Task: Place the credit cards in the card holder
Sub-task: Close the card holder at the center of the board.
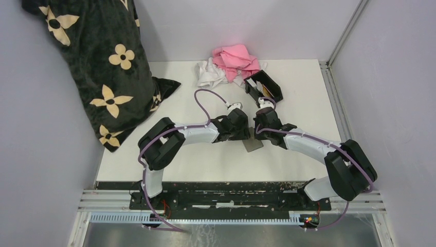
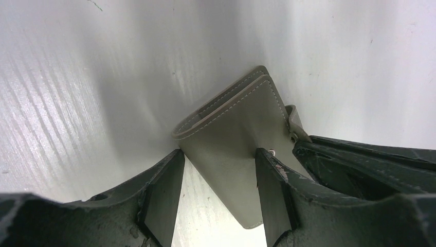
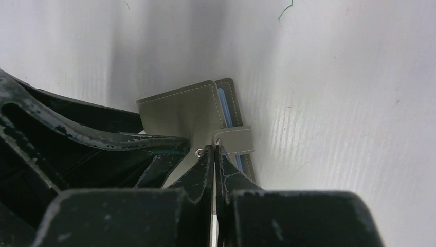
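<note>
Right wrist: wallet (image 3: 175,110) being fastened, blue card (image 3: 221,105) waiting inside.
Right jaws are clamping shut on the strap (image 3: 237,140); left jaws are standing wide over the wallet, gripping nothing.

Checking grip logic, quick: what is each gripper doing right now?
Left gripper: open, straddling the flat grey leather folding wallet.
Right gripper: shut, apparently pinching the wallet's strap.

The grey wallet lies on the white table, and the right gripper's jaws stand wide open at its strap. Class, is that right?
No: the right gripper is shut, pinching the strap of the grey wallet on the white table (right wrist view).
</note>
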